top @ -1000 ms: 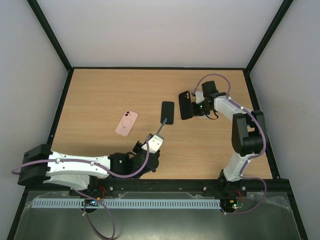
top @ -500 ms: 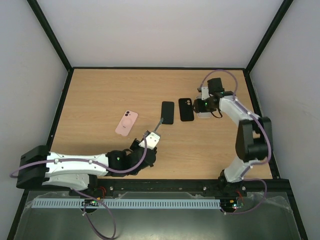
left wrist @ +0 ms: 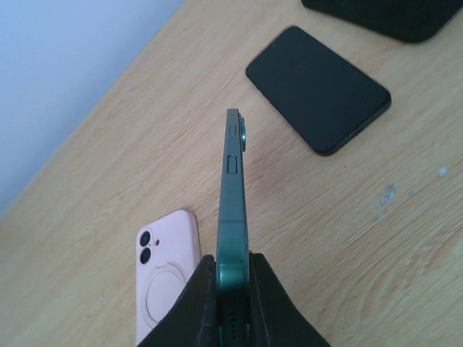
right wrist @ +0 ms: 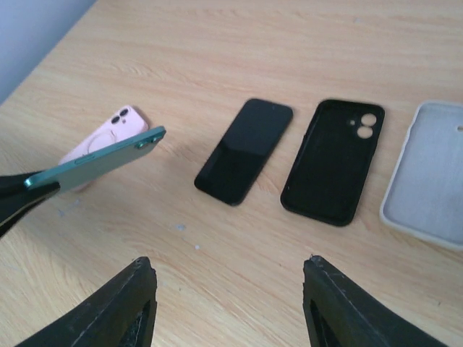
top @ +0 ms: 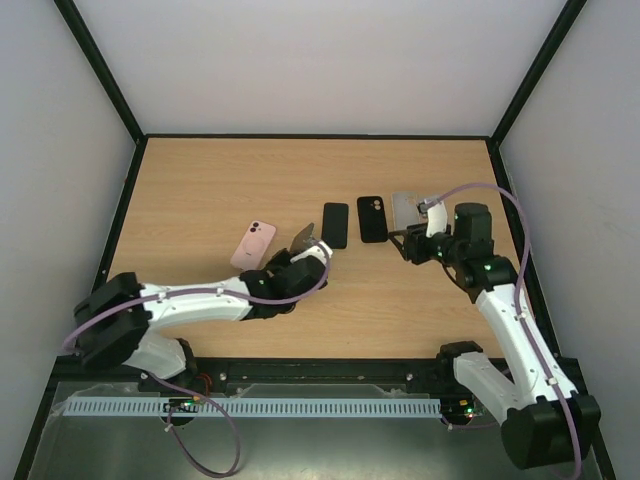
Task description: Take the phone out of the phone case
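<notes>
Left pincer (top: 306, 256) is clenched on the lower end of the green phone (top: 303, 237), lifted out of any case, just beside the pink case (top: 254, 245). The right pincer (top: 407, 246) hangs released and empty near the pale grey case (top: 404, 208).

Only the left wrist view shows the phone's thin edge with two side buttons, over the grained wood table (left wrist: 376, 238).

Only the right wrist view shows the black case (right wrist: 334, 163) as hollow and matte, with two round camera holes, beside a glossy black phone (right wrist: 244, 152).
</notes>
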`<state>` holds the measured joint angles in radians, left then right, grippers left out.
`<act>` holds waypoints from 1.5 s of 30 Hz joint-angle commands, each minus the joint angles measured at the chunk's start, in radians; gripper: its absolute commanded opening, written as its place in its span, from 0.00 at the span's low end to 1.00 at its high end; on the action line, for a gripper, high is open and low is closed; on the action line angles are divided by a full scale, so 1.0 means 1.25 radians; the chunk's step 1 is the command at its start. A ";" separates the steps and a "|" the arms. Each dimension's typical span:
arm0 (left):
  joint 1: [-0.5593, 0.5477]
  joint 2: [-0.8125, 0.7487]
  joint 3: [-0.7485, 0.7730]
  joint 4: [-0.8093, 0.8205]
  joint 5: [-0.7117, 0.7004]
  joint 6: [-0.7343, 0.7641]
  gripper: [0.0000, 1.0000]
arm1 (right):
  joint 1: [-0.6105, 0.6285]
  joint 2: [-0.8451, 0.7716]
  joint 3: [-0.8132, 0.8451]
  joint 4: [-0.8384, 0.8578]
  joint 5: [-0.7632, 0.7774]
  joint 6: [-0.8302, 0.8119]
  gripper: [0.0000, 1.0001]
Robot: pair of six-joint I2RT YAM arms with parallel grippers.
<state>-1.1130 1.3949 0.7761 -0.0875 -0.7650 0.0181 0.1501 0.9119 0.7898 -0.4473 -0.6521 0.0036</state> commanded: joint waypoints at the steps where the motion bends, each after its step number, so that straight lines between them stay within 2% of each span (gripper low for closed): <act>1: 0.008 0.086 0.066 0.015 -0.046 0.181 0.02 | 0.000 -0.019 -0.042 0.056 0.021 -0.019 0.54; 8: 0.023 0.234 0.110 0.113 -0.101 0.382 0.02 | 0.000 -0.056 -0.084 0.107 0.061 -0.004 0.53; 13: 0.046 0.334 0.162 0.115 -0.121 0.457 0.03 | 0.000 -0.065 -0.086 0.107 0.061 -0.006 0.53; 18: 0.090 0.407 0.212 0.113 -0.107 0.497 0.16 | 0.000 -0.080 -0.091 0.110 0.058 -0.006 0.53; 22: 0.119 0.434 0.248 0.089 -0.047 0.504 0.21 | 0.000 -0.093 -0.101 0.114 0.062 -0.014 0.53; 26: 0.129 0.466 0.297 0.011 0.021 0.462 0.26 | 0.000 -0.103 -0.116 0.131 0.091 -0.020 0.51; 31: 0.128 0.473 0.306 -0.048 0.096 0.367 0.41 | 0.000 -0.099 -0.121 0.134 0.076 -0.018 0.51; 36: 0.131 0.458 0.293 -0.107 0.102 0.275 0.59 | 0.000 -0.097 -0.127 0.141 0.083 -0.023 0.53; 41: 0.121 0.358 0.262 -0.147 0.200 0.121 0.70 | 0.000 -0.098 -0.125 0.140 0.078 -0.030 0.55; 45: 0.114 0.233 0.211 -0.156 0.199 -0.037 0.73 | 0.000 -0.092 -0.123 0.135 0.073 -0.033 0.55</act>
<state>-0.9581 1.8423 1.0908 -0.2234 -0.5583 0.2085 0.1501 0.7994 0.6418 -0.3031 -0.5621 -0.0200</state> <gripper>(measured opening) 0.721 0.550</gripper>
